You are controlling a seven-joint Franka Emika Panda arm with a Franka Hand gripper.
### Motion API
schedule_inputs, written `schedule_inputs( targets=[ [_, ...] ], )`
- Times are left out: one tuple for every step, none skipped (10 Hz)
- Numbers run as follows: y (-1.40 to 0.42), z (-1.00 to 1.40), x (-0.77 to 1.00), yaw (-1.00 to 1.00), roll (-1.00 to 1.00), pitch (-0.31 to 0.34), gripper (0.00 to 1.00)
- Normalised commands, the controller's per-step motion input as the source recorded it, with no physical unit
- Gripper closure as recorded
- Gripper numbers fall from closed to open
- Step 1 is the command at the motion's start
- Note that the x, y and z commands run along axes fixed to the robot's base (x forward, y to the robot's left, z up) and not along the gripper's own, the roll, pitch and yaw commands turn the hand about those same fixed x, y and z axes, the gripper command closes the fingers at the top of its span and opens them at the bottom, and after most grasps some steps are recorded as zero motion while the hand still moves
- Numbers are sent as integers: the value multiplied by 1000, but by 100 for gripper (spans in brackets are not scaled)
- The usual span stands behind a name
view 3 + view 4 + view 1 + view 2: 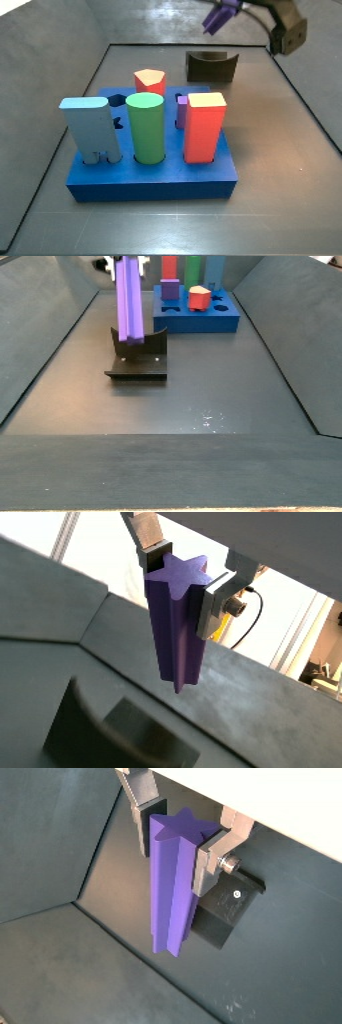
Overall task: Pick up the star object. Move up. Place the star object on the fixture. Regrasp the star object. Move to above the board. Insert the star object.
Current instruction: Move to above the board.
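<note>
The star object [177, 622] is a long purple prism with a star-shaped end. My gripper [187, 574] is shut on it near its upper end, one finger on each side, as both wrist views show [168, 888]. In a side view the star [128, 301] hangs tilted in the air with its lower end just above the dark fixture [139, 361]. In a side view the gripper [230, 12] holds the star [221, 15] high at the back, above the fixture [210, 66]. The blue board [154, 180] lies apart from it.
On the board stand a light blue block [88, 128], a green cylinder [147, 125], a red block with a yellow top [203, 125] and a red pentagon piece [150, 82]. Sloping dark walls [54, 346] enclose the floor.
</note>
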Motion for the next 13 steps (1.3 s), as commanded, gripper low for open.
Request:
schedule_inputs(
  targets=[
    [36, 1000, 52, 230, -46, 233, 100],
    [22, 1000, 54, 249, -36, 165, 100],
    [9, 873, 48, 247, -29, 112, 100],
    [-3, 731, 35, 230, -26, 62, 100],
    [-8, 549, 21, 198, -25, 13, 100],
    [-10, 411, 21, 168, -26, -9, 100],
    [-13, 234, 22, 119, -22, -18, 100],
    [-1000, 387, -660, 86, -1000, -130, 100],
    [-1000, 382, -669, 77, -1000, -145, 100],
    [-1000, 390, -713, 72, -1000, -173, 100],
    [-1000, 373, -732, 68, -1000, -190, 100],
    [-1000, 375, -734, 62, -1000, -203, 100],
    [-1000, 382, -755, 49, -1000, -220, 100]
  ],
)
